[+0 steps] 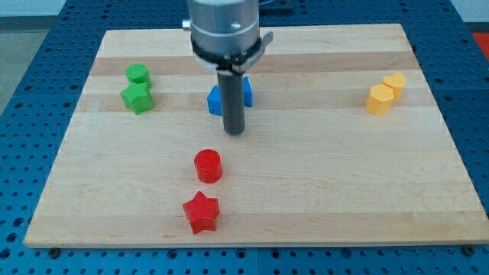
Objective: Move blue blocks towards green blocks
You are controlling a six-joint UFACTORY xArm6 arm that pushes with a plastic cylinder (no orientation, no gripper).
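I have no jaws to open or close, only a rod; my tip (pixel 234 131) sits just below the blue blocks (pixel 216 100), partly hidden behind my rod. The green blocks (pixel 137 90) lie well off to the view's left. I should circle to their right side, then push steadily leftward.

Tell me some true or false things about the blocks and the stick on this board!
1. Two green blocks sit near the view's left. True.
2. The red star lies above the red cylinder in the view. False: the star is below it.
3. My tip touches the yellow blocks. False: they are far off at the view's right.
4. The blue blocks are partly hidden behind the rod. True.
5. The wooden board holds purple blocks. False: only green, blue, red and yellow.
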